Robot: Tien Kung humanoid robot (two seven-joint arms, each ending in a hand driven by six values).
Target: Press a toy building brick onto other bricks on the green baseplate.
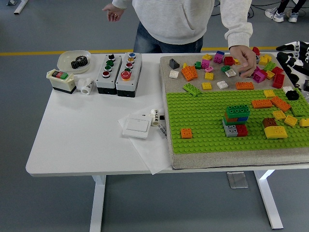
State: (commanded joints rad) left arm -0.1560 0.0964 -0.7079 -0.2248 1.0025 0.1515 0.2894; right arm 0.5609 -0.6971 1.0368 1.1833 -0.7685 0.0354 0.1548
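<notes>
Right hand (pixel 298 54) sits way out at the right edge of the table, only partly in frame, black and white fingers showing above the loose bricks, and whether those fingers are curled or spread I cannot tell from here. It touches nothing on the green baseplate (pixel 203 126). On that baseplate, right of the middle, stands the brick stack (pixel 237 120): a green brick on top, orange and blue layers under it, grey and red bricks at the base, all seated squarely on the studs. A lone orange brick (pixel 186 133) sits to the left of the stack, near the baseplate's near edge, and a yellow curved brick (pixel 275 132) lies to the right, with more orange and yellow pieces scattered beyond it toward the far right. Across the table a person leans in, and the person's hand (pixel 244 57) is down among the loose bricks on the felt mat (pixel 217 162) beyond the baseplate's far edge (fingers closed around a small piece, by the look of it). Over on the left half of the white table (pixel 77 140) rest two grey button boxes (pixel 119 73) and a white wall switch (pixel 137 126).
</notes>
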